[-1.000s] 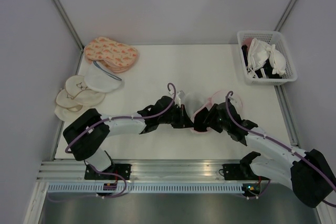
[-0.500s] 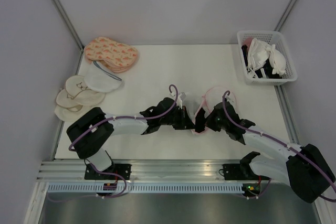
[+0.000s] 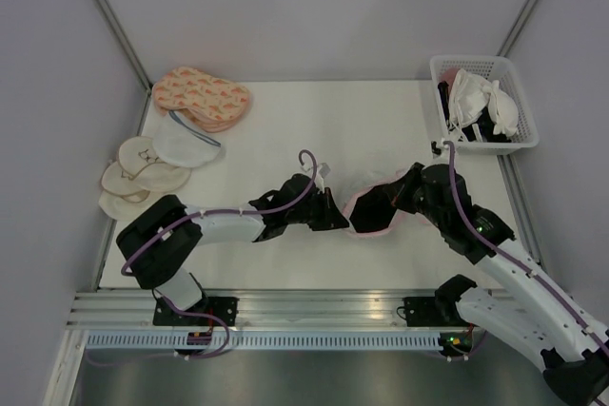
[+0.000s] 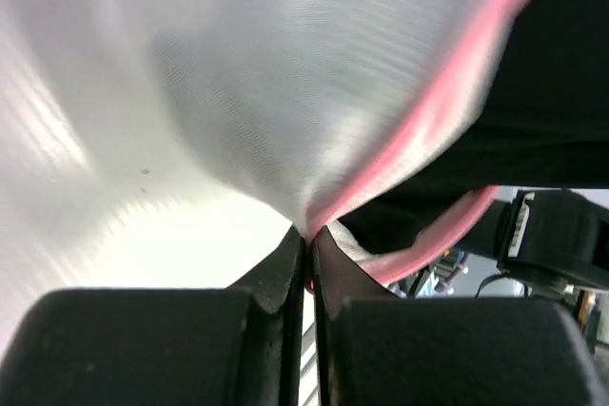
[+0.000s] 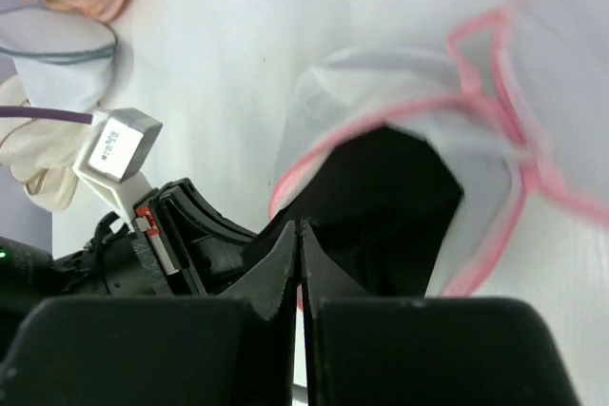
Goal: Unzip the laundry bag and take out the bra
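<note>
Mesh of the laundry bag (image 4: 285,73) is pinched between the fingers of the left pincer (image 4: 309,235), exactly at the pink zip rim (image 4: 433,106). The fingers are pressed together on this thin cloth, and the cloth rises from them in a stretched fold. We judge that this grip serves as an anchor: it holds one side of the bag in place so that the mouth does not fall shut and the bag does not slide on the table (image 3: 285,130).

Opposite to it, on the far side of the bag, is the right pincer (image 5: 301,225). Its fingers are also pressed fully together, with no gap between them. The tips are raised well above the table, at the upper right of the open mouth, just in front of the black bra (image 5: 381,187), which is inside the bag and fills the dark opening directly beyond the tips. We cannot tell whether the tips have caught the fabric of the bra, the rim, or nothing.

The zip looks already open, since the rim gapes wide. In our judgement the step in hand is to draw the bra out, away from the left pincer. If the right pincer holds the rim and not the bra, the whole bag will only stretch between the two.
</note>
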`<act>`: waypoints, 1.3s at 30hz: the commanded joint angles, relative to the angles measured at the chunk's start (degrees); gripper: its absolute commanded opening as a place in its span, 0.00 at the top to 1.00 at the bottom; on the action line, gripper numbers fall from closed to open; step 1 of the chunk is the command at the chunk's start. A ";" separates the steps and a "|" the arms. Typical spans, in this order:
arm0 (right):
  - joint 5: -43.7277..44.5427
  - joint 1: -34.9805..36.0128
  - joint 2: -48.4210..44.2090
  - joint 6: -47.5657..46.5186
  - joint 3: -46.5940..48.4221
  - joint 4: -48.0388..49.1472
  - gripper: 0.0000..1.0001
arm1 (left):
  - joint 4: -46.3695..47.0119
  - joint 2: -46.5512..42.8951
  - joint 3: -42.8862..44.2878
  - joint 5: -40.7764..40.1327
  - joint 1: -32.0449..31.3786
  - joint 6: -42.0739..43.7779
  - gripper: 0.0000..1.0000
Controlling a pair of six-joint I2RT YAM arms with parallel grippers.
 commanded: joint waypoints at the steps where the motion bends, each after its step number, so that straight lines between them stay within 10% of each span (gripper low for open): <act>1: 7.91 -0.36 -2.12 -5.48 6.46 -5.90 0.99 | -0.60 -2.14 -1.04 -1.74 1.05 2.02 0.94; 7: 6.18 -0.54 -5.10 -8.03 8.49 -0.20 1.00 | 0.89 -0.38 -2.18 -0.60 1.23 0.97 0.95; 14: -25.14 -1.95 -0.46 -4.36 11.75 9.63 1.00 | 0.63 -0.99 -2.44 -0.69 1.75 1.23 0.97; 26: -46.90 -3.62 -0.19 5.31 10.08 32.13 1.00 | 0.63 -2.14 -3.06 -0.16 2.98 1.41 0.98; 30: -46.32 -4.06 1.56 1.40 14.97 22.99 1.00 | 0.98 -2.58 -3.67 -0.07 3.42 1.14 0.98; 31: -39.87 -4.06 2.27 -3.77 16.22 13.02 0.97 | 1.07 -2.66 -3.67 -0.07 3.51 1.14 0.98; 33: -31.58 -4.06 2.80 -9.34 18.59 3.99 0.43 | 1.33 -2.66 -3.76 0.19 3.51 0.97 0.98; 39: -15.64 -4.06 2.19 -9.54 12.22 -6.68 0.30 | 4.67 -1.35 -3.94 2.82 3.51 -1.58 0.98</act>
